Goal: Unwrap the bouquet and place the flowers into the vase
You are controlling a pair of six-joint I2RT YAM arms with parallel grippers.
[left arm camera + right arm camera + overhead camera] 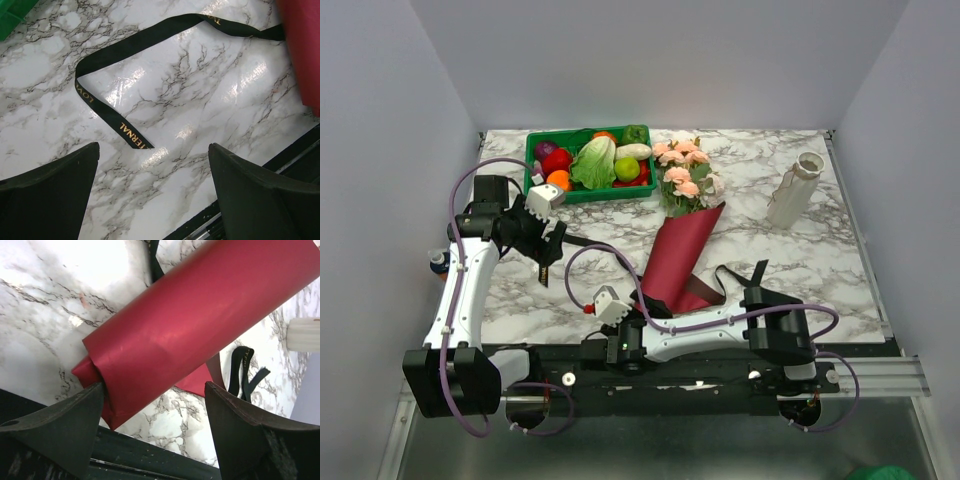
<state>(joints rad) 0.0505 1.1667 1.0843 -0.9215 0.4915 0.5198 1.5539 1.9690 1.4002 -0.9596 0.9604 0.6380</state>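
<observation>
Marble-pattern table, white with grey veins, glossy under the lights.

Far left: green tray full of vegetables, set near the back edge. Just right of it lies the bouquet, on its side; the flowers point to the back and the tip of the dark red paper cone points to the near edge. Black ribbon with gold lettering trails loose over the marble left of the cone, one end free; more loops right of the tip. Off-white vase far right, well apart from the bouquet.
</observation>
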